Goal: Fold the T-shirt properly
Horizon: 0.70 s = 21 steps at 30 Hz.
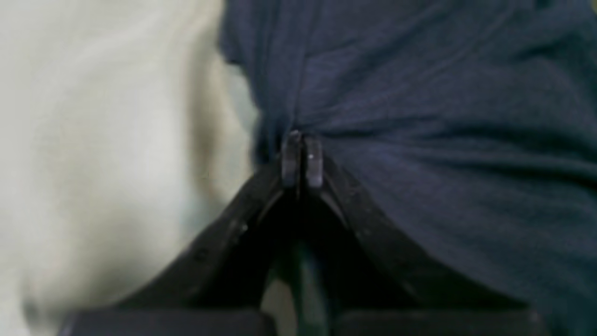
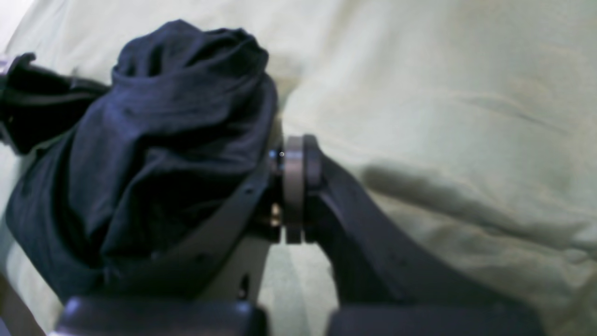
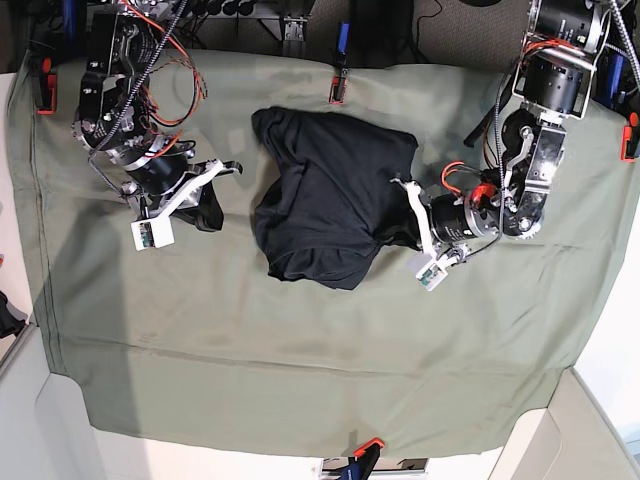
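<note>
The T-shirt [image 3: 335,200], soft, thin and limp, lies bunched on the desk [image 3: 300,360] between the arms. Left gripper [image 1: 301,158] jaws pinch its edge; right gripper [image 2: 294,186] jaws are shut on nothing. Hems give the surest hold.

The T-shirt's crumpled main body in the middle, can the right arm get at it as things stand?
Probably yes, once it opens: the right tool looks shut but empty, beside the T-shirt. Nothing sits between them on the green cloth.
</note>
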### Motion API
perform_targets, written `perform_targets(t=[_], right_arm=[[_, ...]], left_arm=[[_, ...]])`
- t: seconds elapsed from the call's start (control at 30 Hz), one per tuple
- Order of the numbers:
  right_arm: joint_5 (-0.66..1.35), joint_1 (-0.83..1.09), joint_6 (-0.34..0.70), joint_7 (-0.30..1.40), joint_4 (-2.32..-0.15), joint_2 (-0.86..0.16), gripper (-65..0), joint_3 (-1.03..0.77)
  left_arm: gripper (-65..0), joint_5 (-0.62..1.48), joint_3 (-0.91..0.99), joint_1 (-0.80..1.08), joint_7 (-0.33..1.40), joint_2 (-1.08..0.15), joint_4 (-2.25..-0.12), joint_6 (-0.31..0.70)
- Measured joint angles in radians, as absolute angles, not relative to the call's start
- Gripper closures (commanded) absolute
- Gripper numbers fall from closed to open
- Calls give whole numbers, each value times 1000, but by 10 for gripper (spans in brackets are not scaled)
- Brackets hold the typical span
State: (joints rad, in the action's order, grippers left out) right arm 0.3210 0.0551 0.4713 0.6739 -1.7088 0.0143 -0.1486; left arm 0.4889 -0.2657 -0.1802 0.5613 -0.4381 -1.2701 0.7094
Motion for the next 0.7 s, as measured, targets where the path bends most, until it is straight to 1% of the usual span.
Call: perform_targets(t=[0.07, 0.13, 0.27, 0.37, 0.43, 0.53, 0.7], right_arm=[[321, 55, 471, 674, -1709, 14, 0, -149], [320, 56, 471, 675, -1709, 14, 0, -149], [322, 57, 471, 676, -1709, 14, 0, -149], [323, 58, 471, 678, -1711, 7, 0, -149], [323, 58, 471, 706, -1726, -9, 0, -150], [346, 78, 468, 726, -1766, -52, 0, -151], [365, 211, 468, 732, -1852, -141, 0, -152]], left_arm=[[-11, 517, -266, -189, 592, -453, -1276, 707], [-11, 566, -268, -189, 669, -483, -1320, 696], [-11, 716, -234, -181, 805, -559, -1496, 689], [-11, 803, -162, -160, 866, -595, -1639, 692], [-11, 847, -102, -109, 894, -627, -1715, 695], [-11, 860, 2, 20, 918, -671, -1790, 692], [-11, 907, 183, 255, 928, -670, -1896, 693]])
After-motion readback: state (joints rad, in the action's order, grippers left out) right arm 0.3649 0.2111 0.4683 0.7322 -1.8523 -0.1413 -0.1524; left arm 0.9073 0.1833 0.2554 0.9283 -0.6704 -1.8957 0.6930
